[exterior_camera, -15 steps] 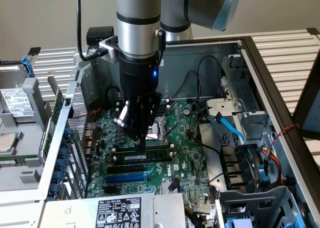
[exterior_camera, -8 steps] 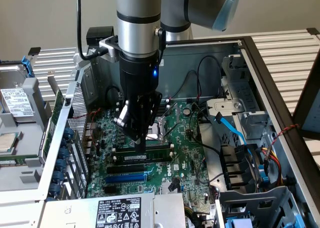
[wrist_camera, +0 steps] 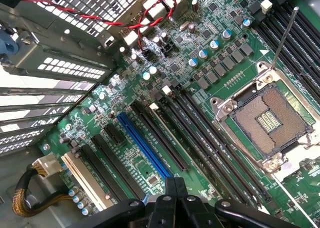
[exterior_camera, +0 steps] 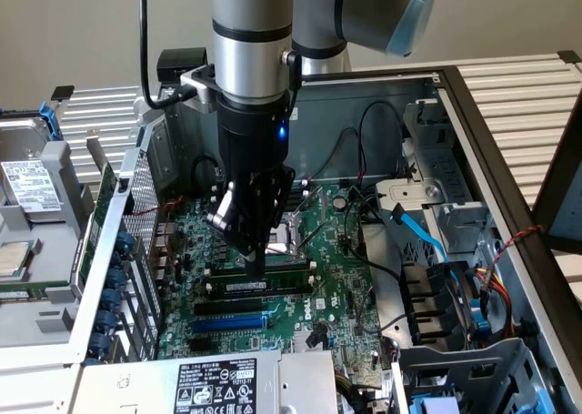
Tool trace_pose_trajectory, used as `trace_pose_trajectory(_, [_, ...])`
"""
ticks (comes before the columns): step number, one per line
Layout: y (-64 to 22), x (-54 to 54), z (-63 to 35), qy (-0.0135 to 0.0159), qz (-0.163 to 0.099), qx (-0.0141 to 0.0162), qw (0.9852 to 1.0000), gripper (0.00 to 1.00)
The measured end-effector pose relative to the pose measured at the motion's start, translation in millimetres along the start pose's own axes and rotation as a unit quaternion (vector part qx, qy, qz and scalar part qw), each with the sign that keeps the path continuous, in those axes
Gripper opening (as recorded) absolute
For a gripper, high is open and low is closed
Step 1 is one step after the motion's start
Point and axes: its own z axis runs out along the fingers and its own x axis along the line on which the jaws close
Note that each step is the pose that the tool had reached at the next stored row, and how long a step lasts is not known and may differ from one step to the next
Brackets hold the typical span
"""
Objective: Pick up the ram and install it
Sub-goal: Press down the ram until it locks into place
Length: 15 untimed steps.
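Ram (exterior_camera: 273, 285) lies along its black slot under the clenched end effector (exterior_camera: 257, 267); press straight down, evenly, until both end latches lock

green ram (exterior_camera: 259, 286) lies flat in black slot.

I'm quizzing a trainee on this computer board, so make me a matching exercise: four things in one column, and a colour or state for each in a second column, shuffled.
Things:
1. longest expansion slot
2. processor socket
3. twisted wires
4. pincer

Colour or state:
A. shut
B. blue
C. red and black
D. empty, no chip in it

Pairs: 1-B, 2-D, 3-C, 4-A
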Motion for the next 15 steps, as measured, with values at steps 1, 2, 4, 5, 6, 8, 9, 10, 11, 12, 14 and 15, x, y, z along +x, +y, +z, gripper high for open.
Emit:
trace_pose_trajectory(1, [0.0, 0.1, -0.5, 0.0001, 0.0, 0.0, 1.0, 0.1])
trace_pose_trajectory(2, [-0.1, 0.2, -1.5, 0.0001, 0.0, 0.0, 1.0, 0.1])
trace_pose_trajectory(4, [-0.2, 0.5, -3.5, 0.0, 0.001, 0.0, 1.0, 0.1])
trace_pose_trajectory(5, [-0.1, 0.5, -3.9, -0.0004, 0.002, 0.0002, 1.0, 0.1])
trace_pose_trajectory(6, [-0.1, 0.3, -3.9, -0.0008, 0.003, 0.0005, 1.0, 0.1])
trace_pose_trajectory(8, [-0.4, -0.2, -4.1, -0.0017, 0.005, 0.0015, 1.0, 0.1])
trace_pose_trajectory(9, [-0.7, -0.7, -4.1, -0.0024, 0.006, 0.0021, 1.0, 0.1])
trace_pose_trajectory(10, [-1.0, -1.1, -4.2, -0.0029, 0.007, 0.0025, 1.0, 0.1])
trace_pose_trajectory(11, [-1.1, -1.4, -4.4, -0.0032, 0.008, 0.0028, 1.0, 0.1])
trace_pose_trajectory(12, [-1.2, -1.7, -4.5, -0.0036, 0.009, 0.0031, 0.9999, 0.1])
trace_pose_trajectory(14, [-1.4, -1.8, -4.4, -0.0047, 0.01, 0.004, 0.9999, 0.1])
trace_pose_trajectory(15, [-1.3, -1.8, -4.4, -0.0047, 0.01, 0.004, 0.9999, 0.1])
